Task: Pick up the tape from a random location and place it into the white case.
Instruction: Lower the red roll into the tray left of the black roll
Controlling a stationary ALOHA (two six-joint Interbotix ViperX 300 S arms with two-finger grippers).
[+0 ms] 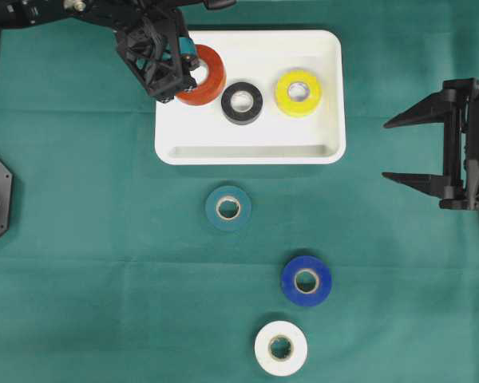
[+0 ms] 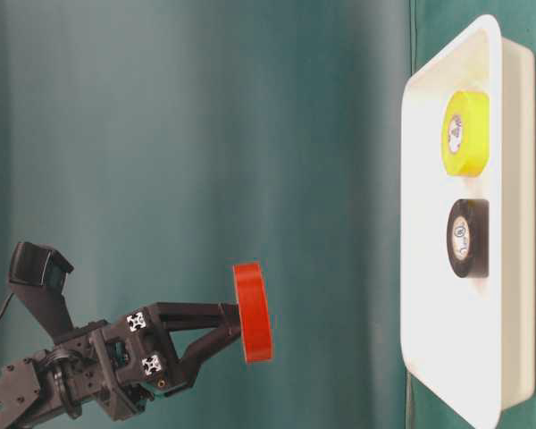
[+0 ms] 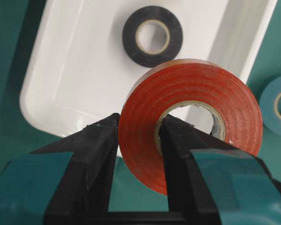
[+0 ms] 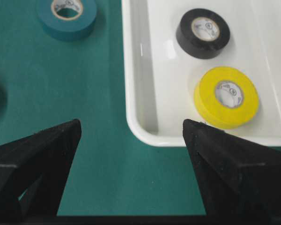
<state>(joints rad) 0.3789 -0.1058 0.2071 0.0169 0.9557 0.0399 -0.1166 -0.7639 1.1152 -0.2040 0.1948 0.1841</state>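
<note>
My left gripper (image 1: pixel 190 70) is shut on a red tape roll (image 1: pixel 205 76), one finger through its core and one outside its wall, as the left wrist view shows at the gripper (image 3: pixel 139 129) and the roll (image 3: pixel 196 93). The roll hangs well above the left end of the white case (image 1: pixel 331 96), clear of its floor in the table-level view (image 2: pixel 252 311). A black roll (image 1: pixel 242 102) and a yellow roll (image 1: pixel 298 92) lie flat inside the case. My right gripper (image 1: pixel 397 149) stands open on the right, nothing between its fingers (image 4: pixel 131 129).
On the green cloth in front of the case lie a teal roll (image 1: pixel 228 208), a blue roll (image 1: pixel 306 281) and a white roll (image 1: pixel 280 348). The teal roll also shows in the right wrist view (image 4: pixel 67 17) and at the left wrist view's right edge (image 3: pixel 278 105).
</note>
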